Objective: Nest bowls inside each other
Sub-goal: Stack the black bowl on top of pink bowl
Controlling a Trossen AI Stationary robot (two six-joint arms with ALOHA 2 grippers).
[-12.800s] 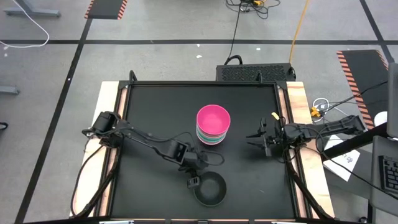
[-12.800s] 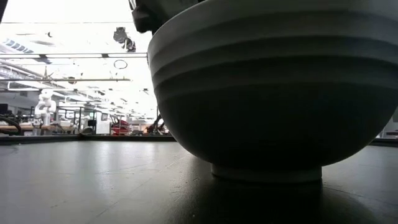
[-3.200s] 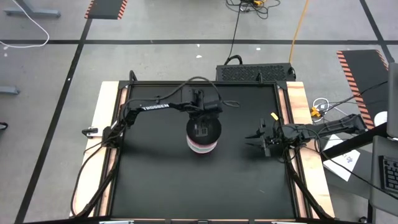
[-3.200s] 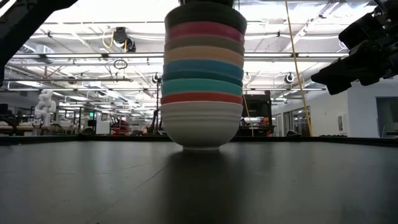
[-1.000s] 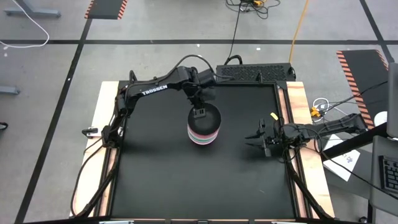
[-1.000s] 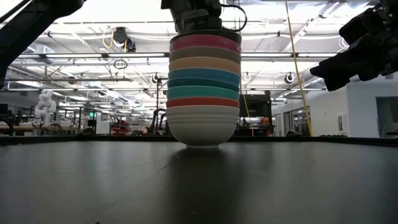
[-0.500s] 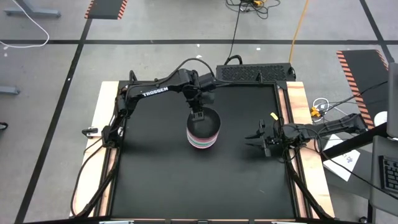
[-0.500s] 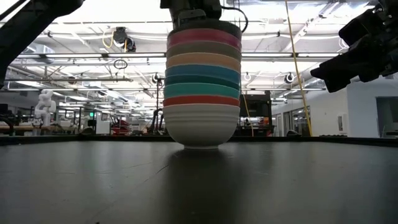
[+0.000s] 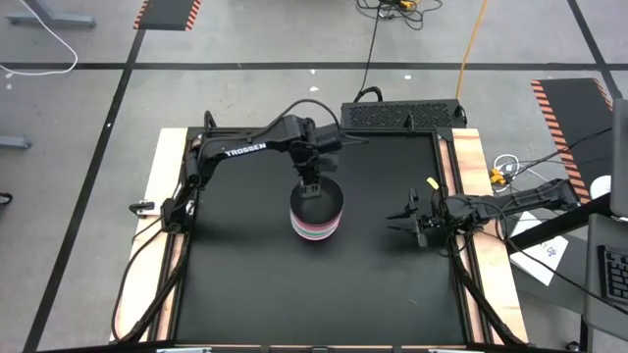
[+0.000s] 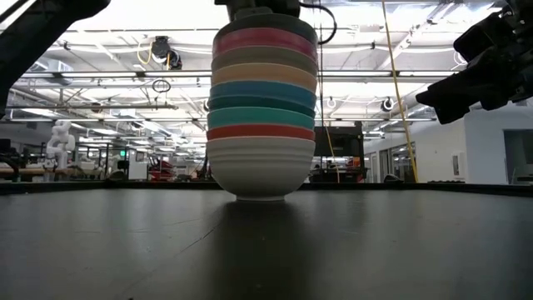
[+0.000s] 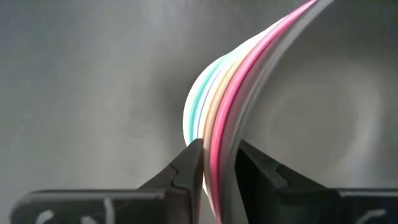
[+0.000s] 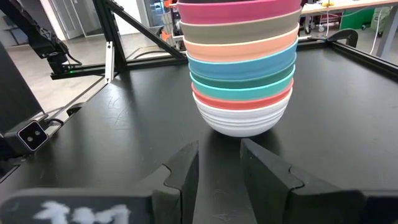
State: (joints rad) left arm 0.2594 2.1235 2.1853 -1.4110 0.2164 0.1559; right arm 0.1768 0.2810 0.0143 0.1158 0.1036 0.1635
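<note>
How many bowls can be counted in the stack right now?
8 rims show in the right wrist view, all in one stack mid-table: white bottom, then red-pink, turquoise, dark green, blue, orange, tan, magenta. The high view shows a black bowl on top, pinched by the left claw. Others may be hidden.

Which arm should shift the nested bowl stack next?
Left. The left gripper already has its fingers clamped on the rim of the stack of small round plastic bowls; the right gripper waits open near the table's right edge, apart from it.
</note>
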